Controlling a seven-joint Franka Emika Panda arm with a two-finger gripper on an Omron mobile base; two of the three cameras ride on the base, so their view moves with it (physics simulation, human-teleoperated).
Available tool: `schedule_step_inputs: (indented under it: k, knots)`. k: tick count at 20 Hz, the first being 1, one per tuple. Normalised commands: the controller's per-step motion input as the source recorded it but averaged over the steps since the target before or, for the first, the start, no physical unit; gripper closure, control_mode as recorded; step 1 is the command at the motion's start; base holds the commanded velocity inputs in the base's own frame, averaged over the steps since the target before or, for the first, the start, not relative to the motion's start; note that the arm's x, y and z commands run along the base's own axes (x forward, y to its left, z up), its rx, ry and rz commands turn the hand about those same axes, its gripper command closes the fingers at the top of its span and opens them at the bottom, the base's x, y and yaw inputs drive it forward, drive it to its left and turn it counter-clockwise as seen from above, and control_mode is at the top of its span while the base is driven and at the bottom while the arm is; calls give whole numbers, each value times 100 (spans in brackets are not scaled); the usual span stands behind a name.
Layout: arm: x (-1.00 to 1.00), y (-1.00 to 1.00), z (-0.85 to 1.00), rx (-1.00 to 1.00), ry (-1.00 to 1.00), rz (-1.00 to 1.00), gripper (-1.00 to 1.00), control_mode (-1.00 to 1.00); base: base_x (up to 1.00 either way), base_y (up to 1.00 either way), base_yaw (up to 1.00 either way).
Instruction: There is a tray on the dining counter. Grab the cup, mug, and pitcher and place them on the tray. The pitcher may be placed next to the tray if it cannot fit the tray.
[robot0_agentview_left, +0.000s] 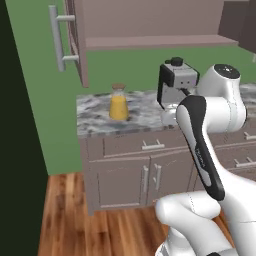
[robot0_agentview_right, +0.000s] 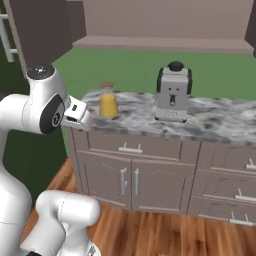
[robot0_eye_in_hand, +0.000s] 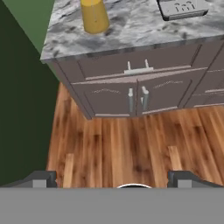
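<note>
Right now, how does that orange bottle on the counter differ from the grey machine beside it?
The pitcher is cone-shaped clear glass holding orange-yellow liquid with a brown cork lid; the coffee machine is a boxy grey-and-black appliance with a dark round knob on top. The pitcher is shorter and slimmer than the coffee machine. Both stand upright on the marble counter.

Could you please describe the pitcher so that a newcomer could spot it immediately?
Find the marble counter over the brown cabinets. Near its left end stands the pitcher, left of the grey coffee machine. It is the conical glass vessel with orange-yellow liquid and a brown lid.
</note>
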Motion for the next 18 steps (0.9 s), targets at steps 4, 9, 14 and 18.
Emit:
schedule_step_inputs:
  k: [4, 9, 14, 18]
  knots:
    - [0, 0, 0, 0, 0, 0, -100, 100, 70, -15, 0]
    - [0, 0, 0, 0, 0, 0, -100, 100, 62, -12, 0]
    - [0, 0, 0, 0, 0, 0, -100, 100, 57, -3, 0]
    - [0, 0, 0, 0, 0, 0, -100, 100, 50, 0, 0]
